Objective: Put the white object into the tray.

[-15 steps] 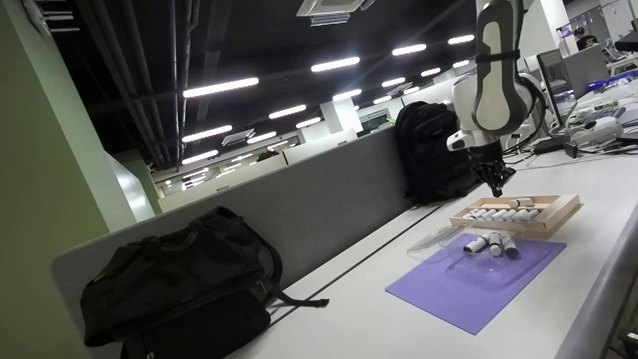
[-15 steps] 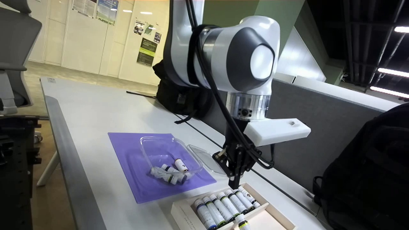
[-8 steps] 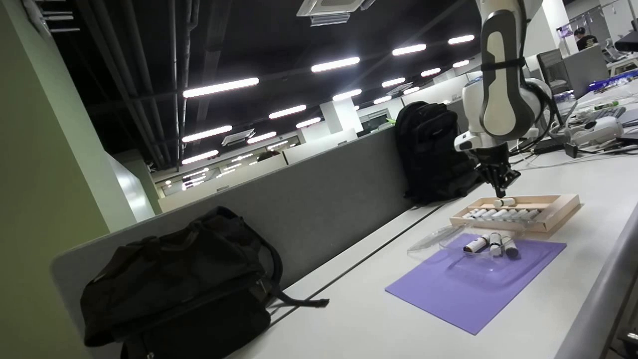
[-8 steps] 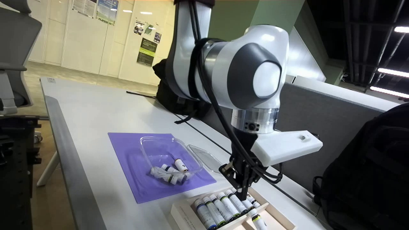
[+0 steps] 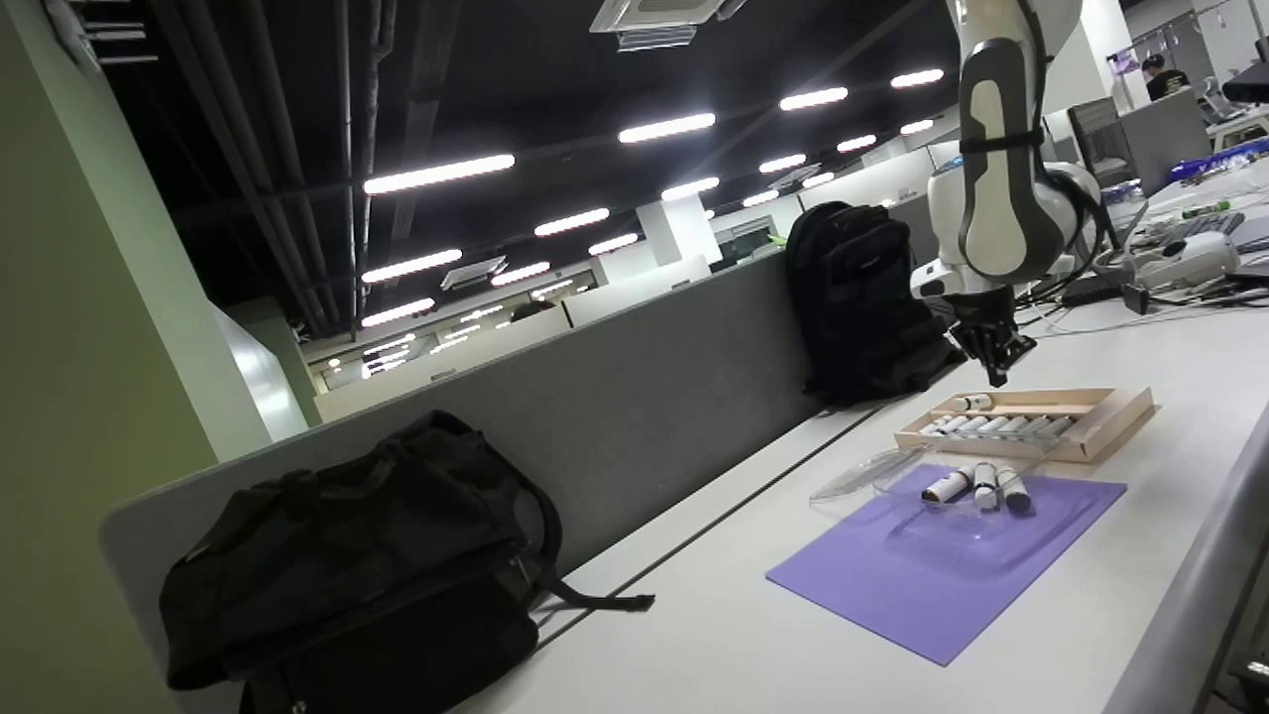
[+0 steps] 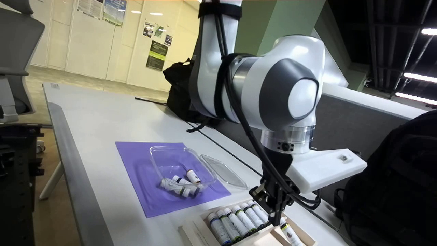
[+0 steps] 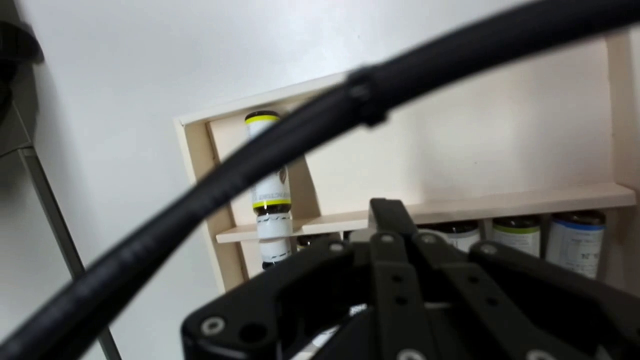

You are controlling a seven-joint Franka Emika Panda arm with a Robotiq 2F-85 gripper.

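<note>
The pale beige wooden tray (image 5: 1118, 421) holds a row of white-labelled vials in its front compartment; its wall (image 6: 194, 229) and bare floor (image 7: 480, 140) also show in the other views. One loose white vial (image 5: 974, 402) lies tilted at one end of the tray's other compartment. Its white cap rests over the divider, as the wrist view shows on the vial (image 7: 272, 192); it also shows in an exterior view (image 6: 291, 234). My gripper (image 7: 392, 210) is shut and empty, above the divider, beside and apart from the loose vial. It shows in both exterior views (image 5: 996, 375) (image 6: 274, 220).
A clear plastic container (image 6: 157, 164) with several white vials (image 6: 193, 176) stands on the purple mat (image 5: 942, 595) beside the tray. A clear lid (image 6: 223, 171) lies beside it. Grey partition (image 5: 674, 397) and black backpack (image 5: 863, 307) stand behind. A black cable crosses the wrist view.
The loose vial has shifted along the compartment to the tray's end near the partition. My shut gripper has moved the same way along the tray, lowered, and is now slightly raised.
</note>
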